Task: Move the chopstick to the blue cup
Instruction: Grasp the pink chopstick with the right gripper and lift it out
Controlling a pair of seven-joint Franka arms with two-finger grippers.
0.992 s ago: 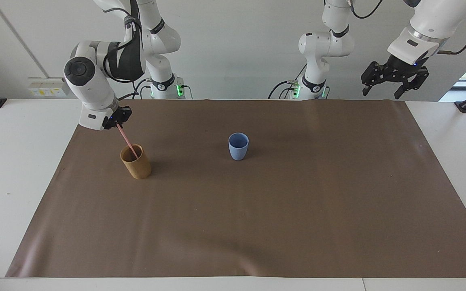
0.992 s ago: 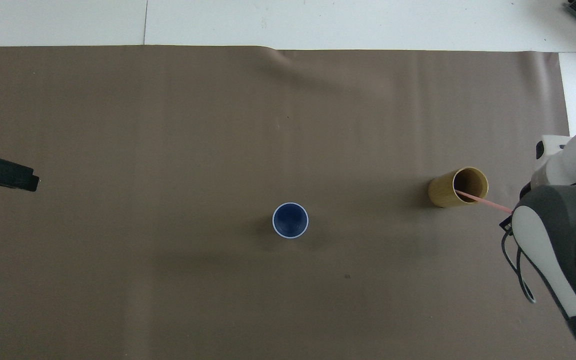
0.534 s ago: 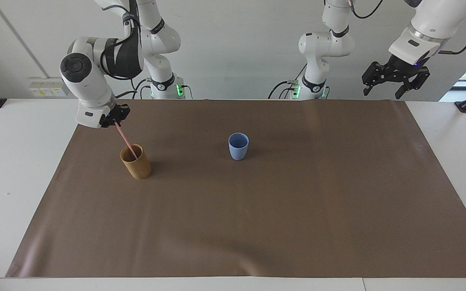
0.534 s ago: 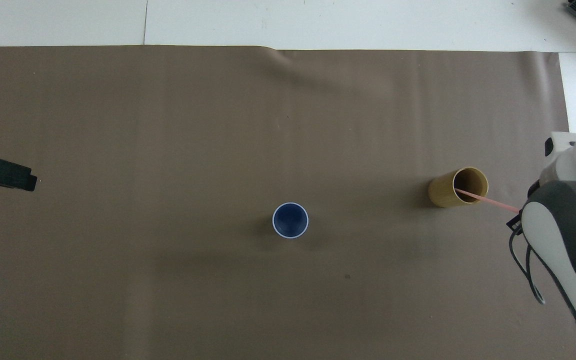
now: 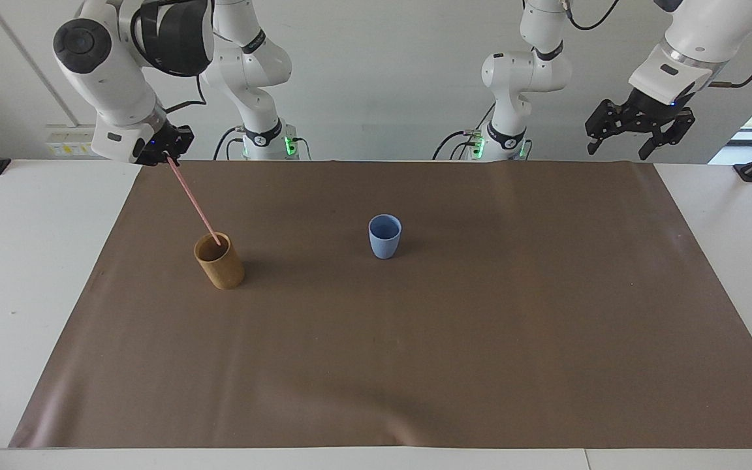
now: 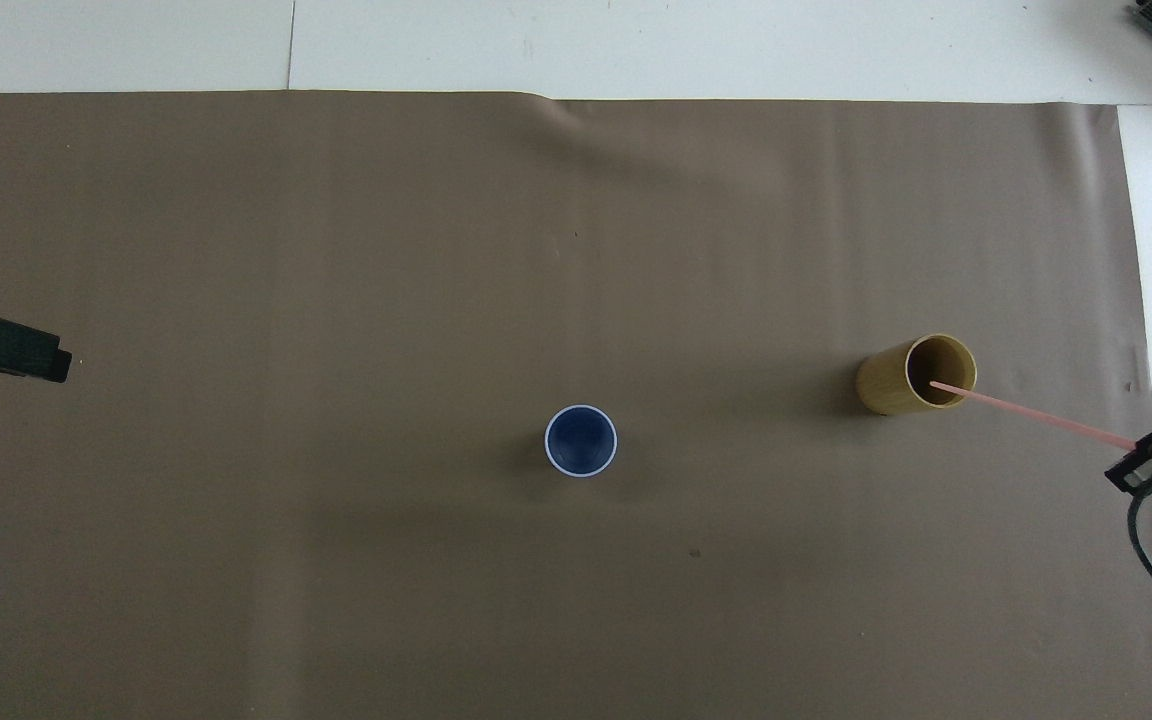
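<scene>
The right gripper (image 5: pixel 168 154), clamped on the chopstick (image 5: pixel 193 199) top, has its tip barely inside the bamboo cup (image 5: pixel 219 262) below; blue cup (image 5: pixel 384 236) transfer remains.

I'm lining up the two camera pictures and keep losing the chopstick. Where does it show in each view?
Facing view: the chopstick slants from the right gripper down into the bamboo cup.
Overhead view: the chopstick runs from the bamboo cup out to the right gripper at the picture's edge.
Shared landmark: the blue cup, mid-mat.
</scene>
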